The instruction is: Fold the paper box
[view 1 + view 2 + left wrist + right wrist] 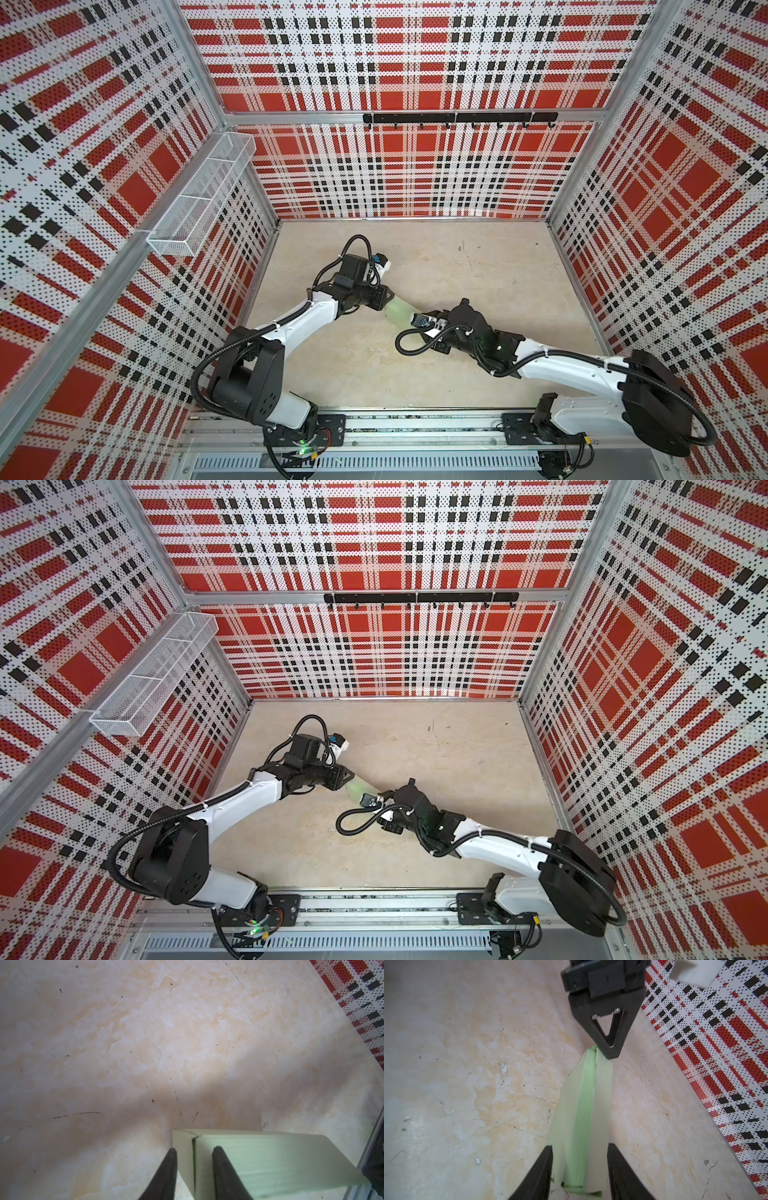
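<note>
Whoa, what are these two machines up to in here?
Two robot arms are working on a pale green paper box, which sits between them over the table. The left arm has its jaws pinched on one end. The right arm has its jaws on either side of the opposite end, but I can't tell if they actually grip it. The box looks partly folded, not finished.

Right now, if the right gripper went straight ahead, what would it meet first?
The paper box, already between the fingers of the right gripper; beyond it, probably the left gripper at the box's far end, depth unclear.
</note>
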{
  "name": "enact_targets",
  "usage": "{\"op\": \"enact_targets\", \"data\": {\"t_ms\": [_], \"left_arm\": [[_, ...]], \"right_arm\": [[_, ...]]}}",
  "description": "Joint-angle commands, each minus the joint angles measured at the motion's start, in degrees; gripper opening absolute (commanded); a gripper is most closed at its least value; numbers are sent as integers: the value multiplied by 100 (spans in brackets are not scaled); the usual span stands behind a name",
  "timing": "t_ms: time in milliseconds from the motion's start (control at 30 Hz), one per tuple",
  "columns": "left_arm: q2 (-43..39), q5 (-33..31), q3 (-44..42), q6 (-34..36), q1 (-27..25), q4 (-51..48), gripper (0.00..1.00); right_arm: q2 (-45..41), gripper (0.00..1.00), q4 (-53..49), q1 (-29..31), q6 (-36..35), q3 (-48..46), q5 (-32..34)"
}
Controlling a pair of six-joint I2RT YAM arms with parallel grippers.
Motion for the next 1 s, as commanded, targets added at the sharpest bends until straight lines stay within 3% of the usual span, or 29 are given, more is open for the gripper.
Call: {"op": "enact_targets", "data": {"t_ms": [0, 133, 300, 967], "left_arm": [[137, -155, -77, 86, -28, -181, 32], [133, -149, -92, 96, -36, -165, 32], [136, -173, -107, 133, -76, -143, 32], [132, -249, -112, 193, -142, -114, 33]], "right_arm": [[-357, 40, -4, 39, 254, 110, -263], [-428, 30, -47, -64, 524, 152, -248], [-377, 14, 305, -515, 1180, 48, -813], [532, 9, 833, -632, 1566, -237, -1249]]}}
